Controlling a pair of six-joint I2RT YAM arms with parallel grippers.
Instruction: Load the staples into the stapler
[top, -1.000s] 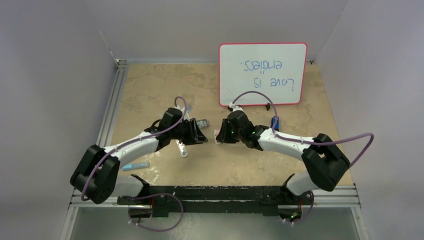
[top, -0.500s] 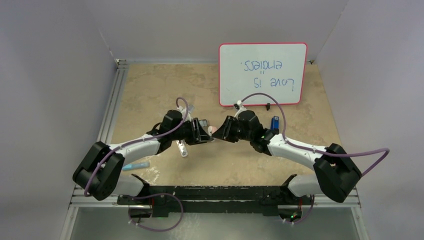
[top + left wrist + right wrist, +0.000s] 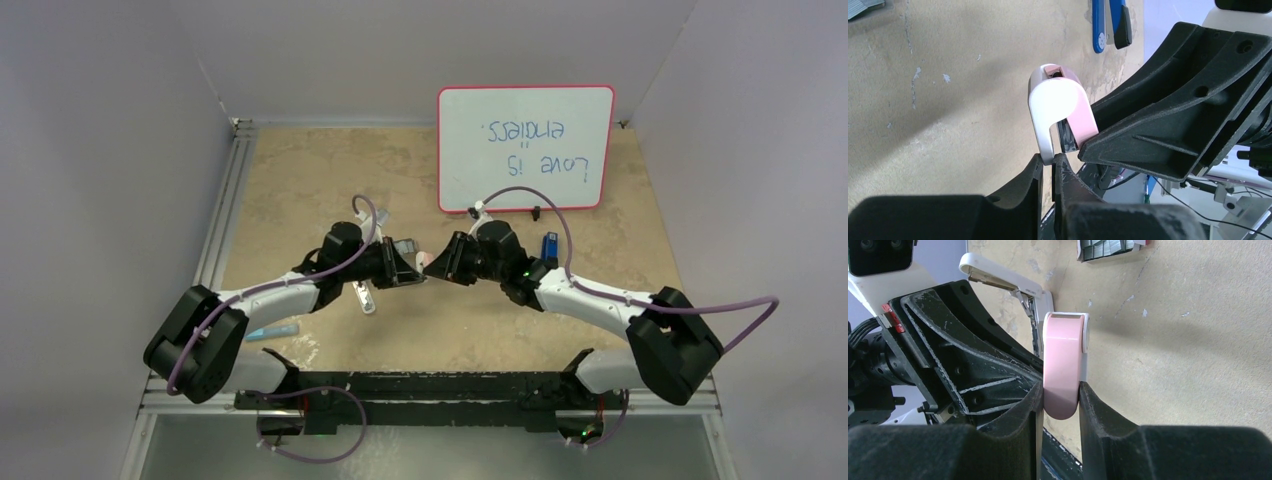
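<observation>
A small pink-and-white piece (image 3: 425,261) hangs above the table between both grippers. My right gripper (image 3: 1060,390) is shut on its pink body (image 3: 1063,365). My left gripper (image 3: 1053,159) is shut on its thin white edge (image 3: 1048,145). In the top view the left gripper (image 3: 410,272) and right gripper (image 3: 437,266) meet tip to tip. The stapler (image 3: 549,244), blue over black, lies on the table just behind the right arm; it also shows in the left wrist view (image 3: 1110,22). The staples (image 3: 1105,249), a dark-grey block, lie by a red-and-white box; they appear in the top view (image 3: 403,245).
A white oblong bar (image 3: 365,297) lies under the left arm and shows in the right wrist view (image 3: 1008,282). A light-blue pen-like thing (image 3: 272,331) lies near the left arm's base. A red-framed whiteboard (image 3: 525,148) stands at the back right. Walls close in the table.
My right arm rose a little with the pink-and-white piece until it met the left gripper, which now pinches the piece's white edge. Little has changed in the last half second.
</observation>
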